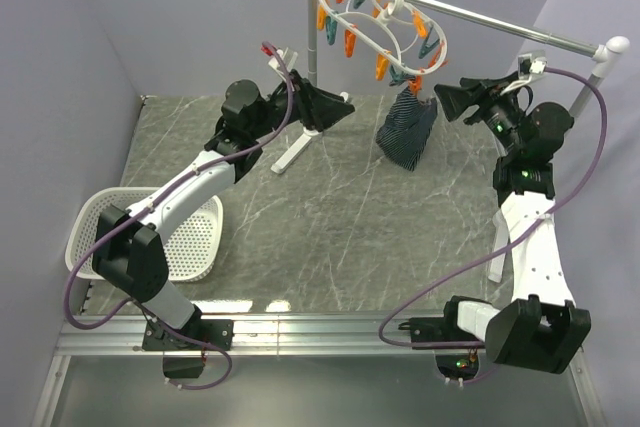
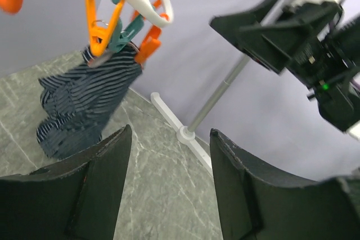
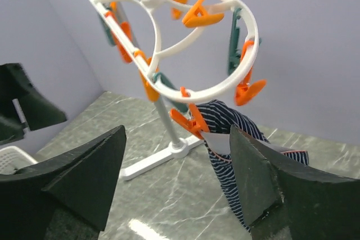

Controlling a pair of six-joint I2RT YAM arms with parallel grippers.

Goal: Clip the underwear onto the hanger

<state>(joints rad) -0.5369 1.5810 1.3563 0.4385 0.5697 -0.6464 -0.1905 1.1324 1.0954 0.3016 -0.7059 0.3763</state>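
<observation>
Left tool (image 1: 346,105) and right tool (image 1: 443,102) gape wide, empty. Between them, apart from both, underwear (image 1: 408,129) hangs pegged from the hanger (image 1: 372,15); its hem is hidden in the right wrist view.

Soft striped cloth underwear (image 1: 407,127), glossy plastic hanger (image 1: 372,9), polished marble-look table (image 1: 340,217)

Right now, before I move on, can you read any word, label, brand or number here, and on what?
None can be read in any view.
The white tag on the underwear: no legible print.
The hanger and basket: no lettering seen.
</observation>
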